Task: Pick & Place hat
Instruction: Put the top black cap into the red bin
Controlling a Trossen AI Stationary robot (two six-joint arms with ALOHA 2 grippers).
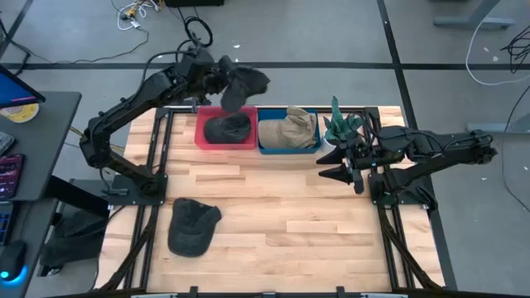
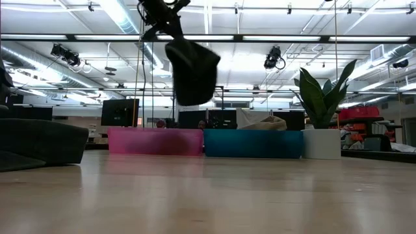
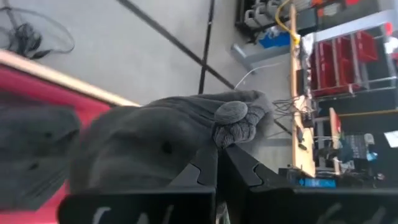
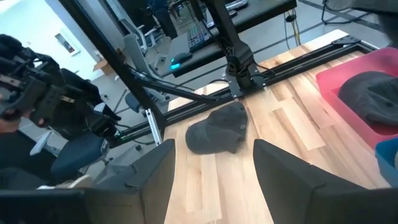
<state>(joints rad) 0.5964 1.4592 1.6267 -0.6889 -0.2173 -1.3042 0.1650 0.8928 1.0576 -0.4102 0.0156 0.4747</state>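
My left gripper [image 1: 219, 73] [image 3: 217, 152] is high over the table's far edge, shut on a dark grey hat [image 1: 243, 85] [image 2: 193, 70] that hangs above the pink bin [image 1: 204, 132]. A second dark hat [image 1: 228, 127] lies inside that bin. A third dark cap [image 1: 192, 225] [image 4: 217, 130] rests flat on the wood near the table's near left. A beige hat [image 1: 288, 130] fills the blue bin [image 1: 288, 149]. My right gripper [image 1: 333, 172] [image 4: 214, 158] waits open at the right, well above the table, touching nothing. My left gripper pinches the dark grey hat between its two fingers at the crown, right beside the top button [image 3: 231, 113]. The hat is lifted clear and hangs slack below the gripper, above the pink bin.
A potted plant [image 1: 344, 126] [image 2: 322, 97] stands in a white pot right of the blue bin, close to my right arm. The two bins sit side by side along the far edge. Bare wood [image 1: 281, 207] stretches across the middle and near side.
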